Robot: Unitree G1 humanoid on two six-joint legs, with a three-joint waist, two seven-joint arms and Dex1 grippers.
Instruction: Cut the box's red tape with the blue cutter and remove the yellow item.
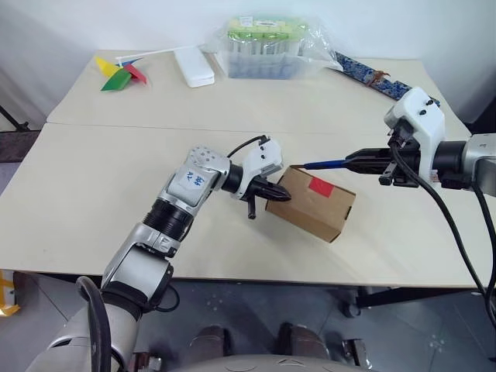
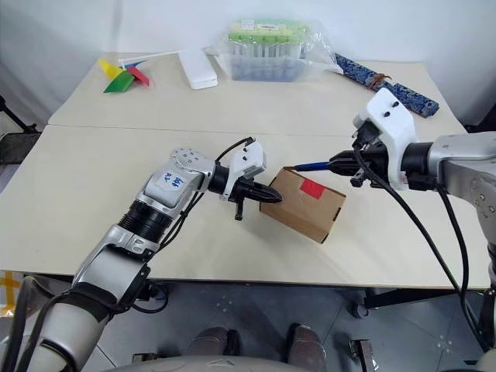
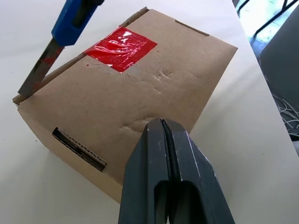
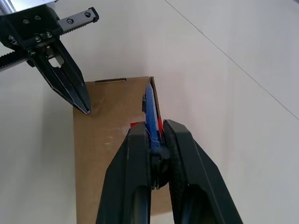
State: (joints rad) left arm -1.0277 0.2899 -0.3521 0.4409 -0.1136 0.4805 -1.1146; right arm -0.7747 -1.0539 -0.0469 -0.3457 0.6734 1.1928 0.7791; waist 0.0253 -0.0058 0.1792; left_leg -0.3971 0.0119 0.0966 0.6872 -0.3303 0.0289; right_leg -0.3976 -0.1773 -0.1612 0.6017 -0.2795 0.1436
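The brown cardboard box (image 1: 310,208) lies slanted on the table's near half, lid closed. The red tape (image 1: 320,186) sits across the lid seam, also clear in the left wrist view (image 3: 120,47). My left gripper (image 1: 284,196) is shut with nothing in it, its tips at the box's left upper edge. My right gripper (image 4: 156,126) is shut on the blue cutter (image 1: 325,164). The cutter's grey blade (image 3: 39,70) reaches the box's far edge, short of the tape. The yellow item is in view.
At the table's back stand a paper pinwheel (image 1: 120,74), a flat white case (image 1: 194,67), a clear tub with green lid in a plastic bag (image 1: 263,46) and a blue patterned strip (image 1: 380,77). Bare tabletop (image 1: 101,194) lies left of the box.
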